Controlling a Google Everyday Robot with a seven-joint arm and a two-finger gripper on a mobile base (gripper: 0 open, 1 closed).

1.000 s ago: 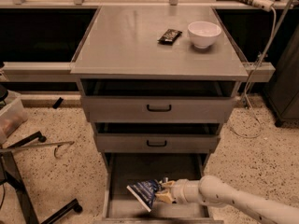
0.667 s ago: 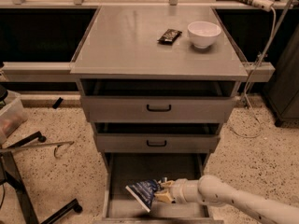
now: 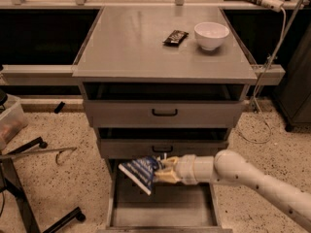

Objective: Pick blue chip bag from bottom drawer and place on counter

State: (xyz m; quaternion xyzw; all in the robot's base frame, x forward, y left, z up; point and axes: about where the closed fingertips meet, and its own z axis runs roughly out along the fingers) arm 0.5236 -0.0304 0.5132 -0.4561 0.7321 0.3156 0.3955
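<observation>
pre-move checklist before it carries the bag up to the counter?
1. Grasp: gripper, above bottom drawer, shut on blue chip bag: ok.
2. Bag off drawer floor: ok.
3. Bag clear of middle drawer front: cannot tell, overlaps it in view.
4. Bare spot on counter: ok, left half.
5. black wrapper and white bowl away from that spot: ok, back right.
</observation>
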